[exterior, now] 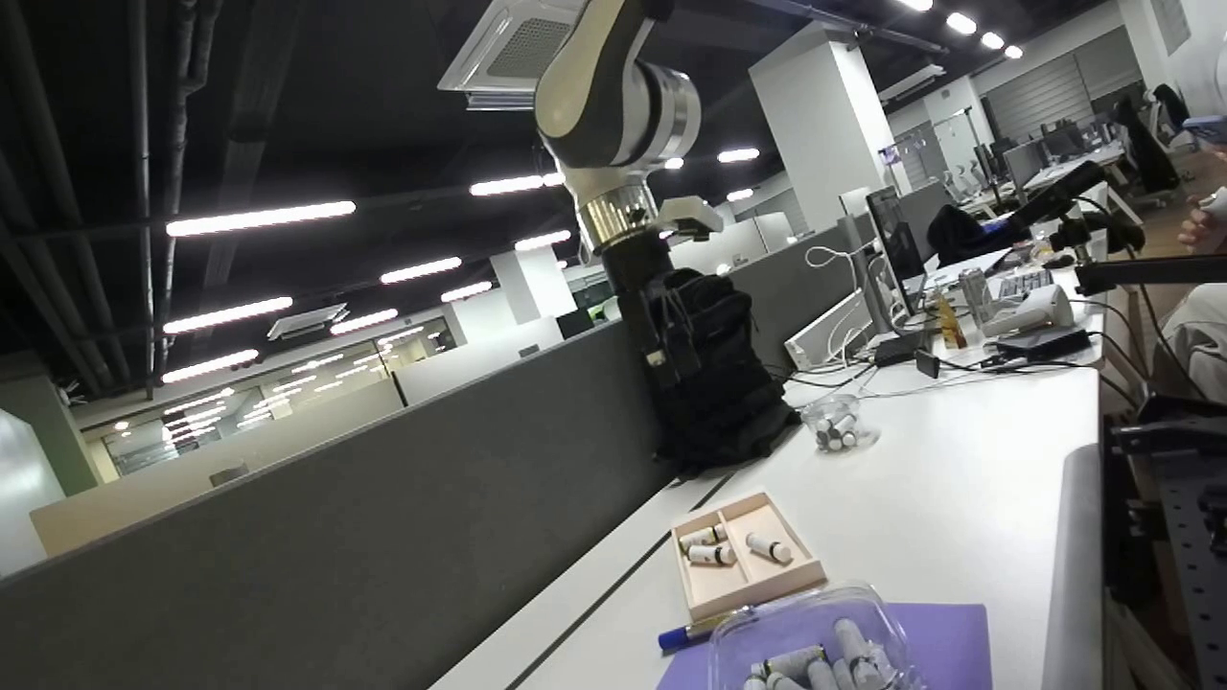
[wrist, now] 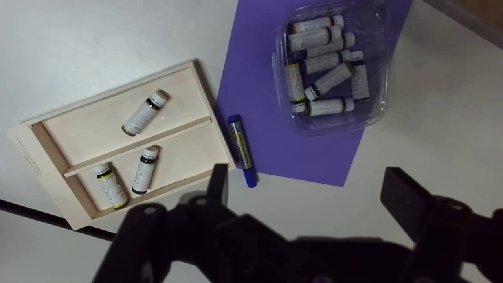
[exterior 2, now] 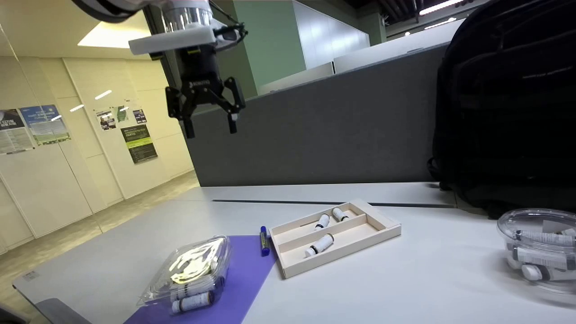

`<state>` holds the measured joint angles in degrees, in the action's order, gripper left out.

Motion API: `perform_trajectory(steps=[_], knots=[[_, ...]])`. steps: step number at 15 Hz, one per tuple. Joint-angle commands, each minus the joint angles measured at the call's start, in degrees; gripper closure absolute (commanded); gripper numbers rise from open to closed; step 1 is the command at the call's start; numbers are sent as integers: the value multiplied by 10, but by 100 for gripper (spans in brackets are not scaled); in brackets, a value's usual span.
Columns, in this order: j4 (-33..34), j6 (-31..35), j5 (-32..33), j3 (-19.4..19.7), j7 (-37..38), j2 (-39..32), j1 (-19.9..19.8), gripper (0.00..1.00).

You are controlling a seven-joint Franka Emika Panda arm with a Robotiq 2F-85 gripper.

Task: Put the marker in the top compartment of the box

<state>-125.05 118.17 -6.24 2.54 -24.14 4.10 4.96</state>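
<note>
The marker with blue ends lies beside the short side of the box, partly on the purple sheet; it shows in the wrist view [wrist: 243,151] and in both exterior views [exterior: 705,627] [exterior 2: 264,241]. The tan box [wrist: 92,131] has two long compartments split by a divider and lies flat on the table; it also shows in both exterior views [exterior: 762,587] [exterior 2: 344,256]. One compartment holds one small white bottle [wrist: 142,114], the other holds two. My gripper [exterior 2: 210,128] is open and empty, high above the table; its fingers [wrist: 306,188] are wide apart in the wrist view.
A clear plastic container [wrist: 383,90] with several white bottles stands on the purple sheet [wrist: 314,161]. A round clear tub [exterior 2: 535,225] of bottles stands farther along the table. A black backpack [exterior 2: 508,112] leans against the grey partition [exterior 2: 324,139].
</note>
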Motion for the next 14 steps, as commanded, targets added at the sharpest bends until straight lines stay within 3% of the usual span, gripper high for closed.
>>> perform_trajectory(steps=[1, 6, 14], knots=[[73, 2, 45, -22, 12, -89, -9, 0], [106, 10, 103, -35, 27, -161, -12, 0], [99, 9, 156, -40, 33, -223, -13, 0]])
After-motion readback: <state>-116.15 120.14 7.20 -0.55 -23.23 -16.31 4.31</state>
